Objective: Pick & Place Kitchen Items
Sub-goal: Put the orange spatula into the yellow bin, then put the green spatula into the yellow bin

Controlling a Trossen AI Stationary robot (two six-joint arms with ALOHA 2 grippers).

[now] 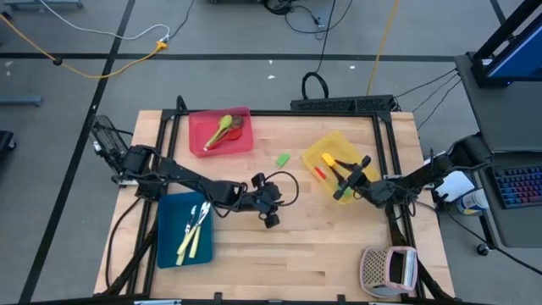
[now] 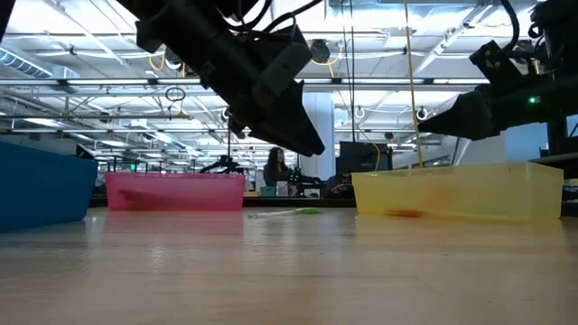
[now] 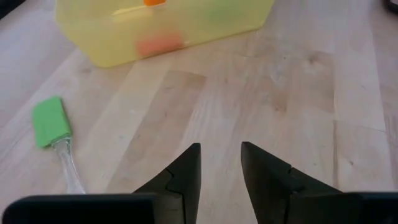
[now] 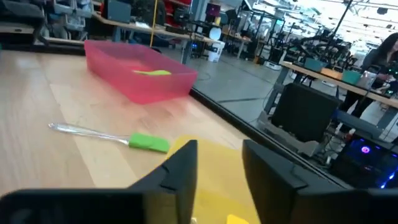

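A green-headed spatula with a clear handle [image 1: 282,159] lies flat on the wood between the red tray [image 1: 241,144] and the yellow tray [image 1: 315,152]. It also shows in the left wrist view [image 3: 48,121] and the right wrist view [image 4: 149,143]. My left gripper [image 1: 273,207] is open and empty above the table's middle, pointing toward the yellow tray [image 3: 161,37]. My right gripper [image 1: 341,175] is open and empty over the yellow tray [image 4: 211,180], pointing toward the red tray [image 4: 140,84]. The red tray holds a green spoon [image 1: 222,129]. The yellow tray holds orange and yellow utensils [image 1: 323,165].
A blue tray [image 1: 169,246] at the near left holds cream-handled knives [image 1: 193,230]. A pinkish-grey perforated box [image 1: 388,269] stands at the near right corner. Bare wood [image 1: 296,254] lies between them. A person sits in the room beyond the table [image 2: 274,167].
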